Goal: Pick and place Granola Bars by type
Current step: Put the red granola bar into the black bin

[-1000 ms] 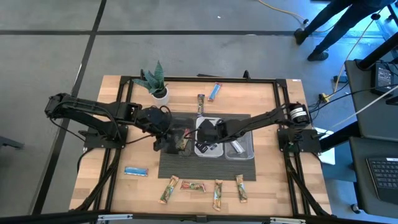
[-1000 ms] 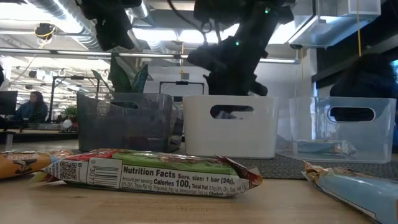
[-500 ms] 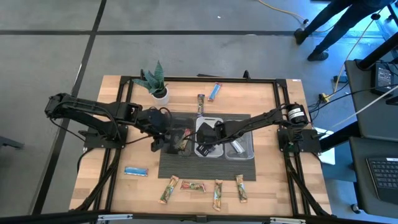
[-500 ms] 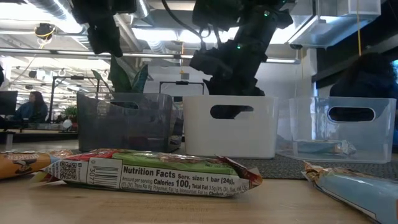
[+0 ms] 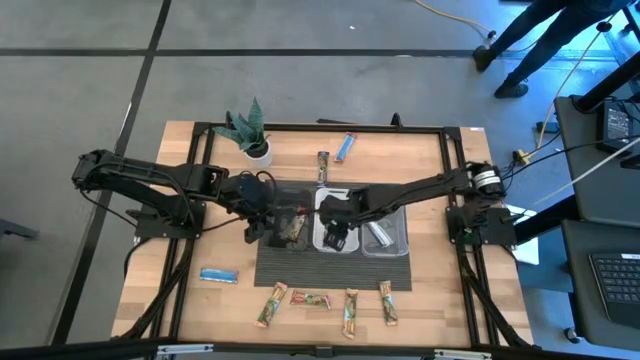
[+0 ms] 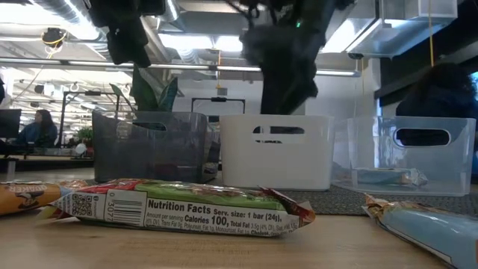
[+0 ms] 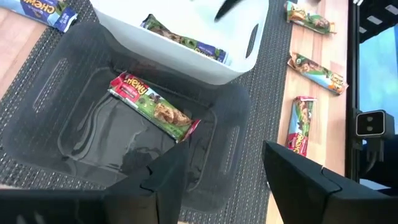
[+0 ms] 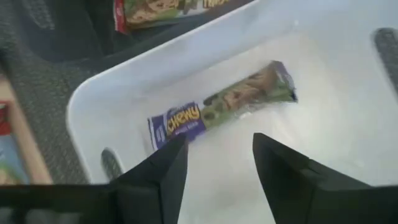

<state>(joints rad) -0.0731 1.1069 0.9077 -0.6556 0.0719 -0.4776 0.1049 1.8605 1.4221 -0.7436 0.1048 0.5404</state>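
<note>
Jaws of the right gripper (image 8: pixel 214 165) hang parted, empty, above a purple-ended bar (image 8: pixel 221 106) in the white tray (image 8: pixel 93 106).

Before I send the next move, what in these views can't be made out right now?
- High view: what lies in the white tray is covered by the right gripper and its arm.
- Low view: the tray walls hide what is inside the black and white trays.
- High view: the loose bars' wrapper print is too small to read.
</note>
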